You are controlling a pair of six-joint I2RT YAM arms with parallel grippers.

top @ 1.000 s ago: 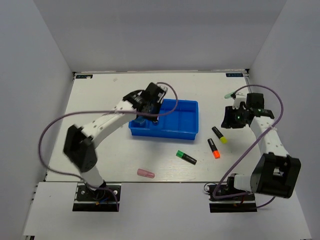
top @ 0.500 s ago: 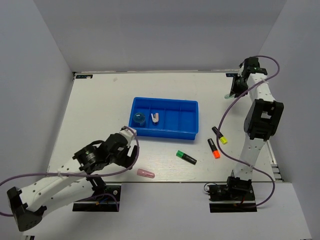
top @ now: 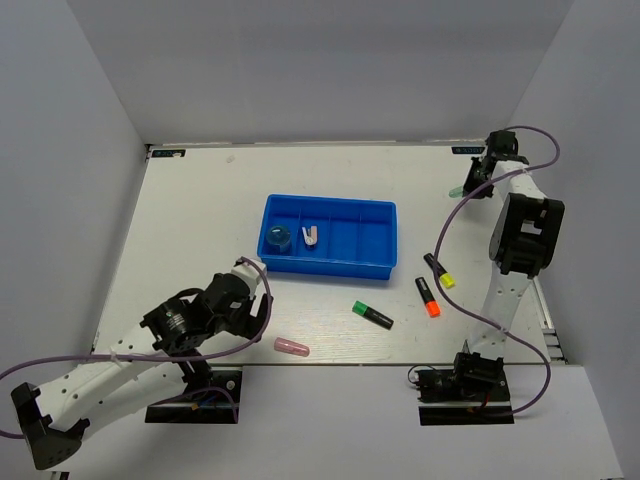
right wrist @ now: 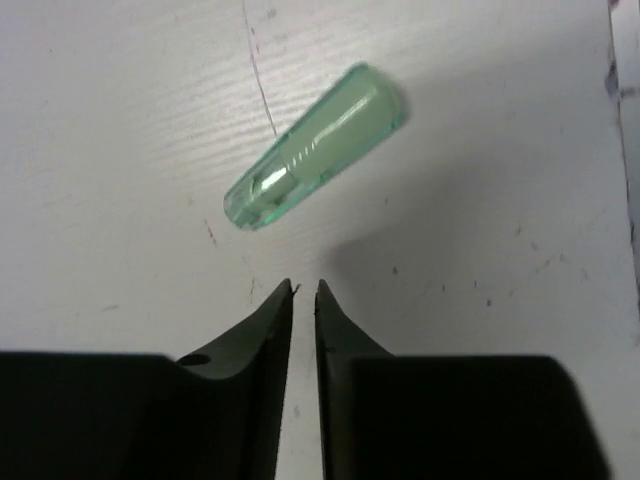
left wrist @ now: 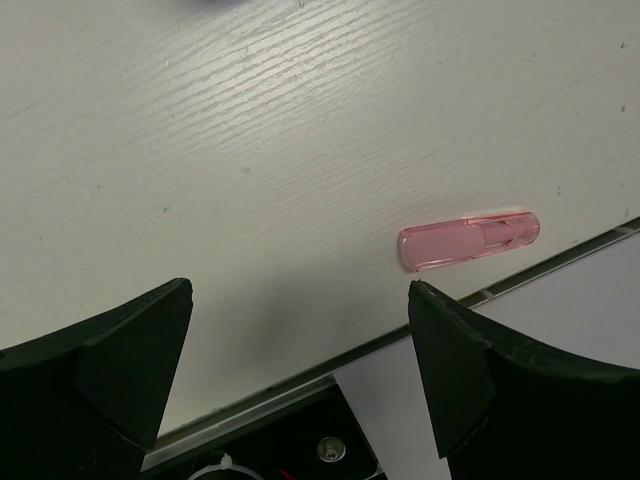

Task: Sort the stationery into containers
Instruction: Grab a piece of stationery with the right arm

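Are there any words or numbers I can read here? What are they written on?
No text here can be read.
Far-left corner label: print too small to read.
Far-right corner label: also too small.
Green highlighter, orange highlighter, yellow highlighter: no print legible.

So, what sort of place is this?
Probably a lab test cell: plain grey wall panels box in a white wood-grain tabletop, a left robot arm and a right robot arm are bolted at its near edge, and a shallow bright-blue plastic tray sits mid-table.
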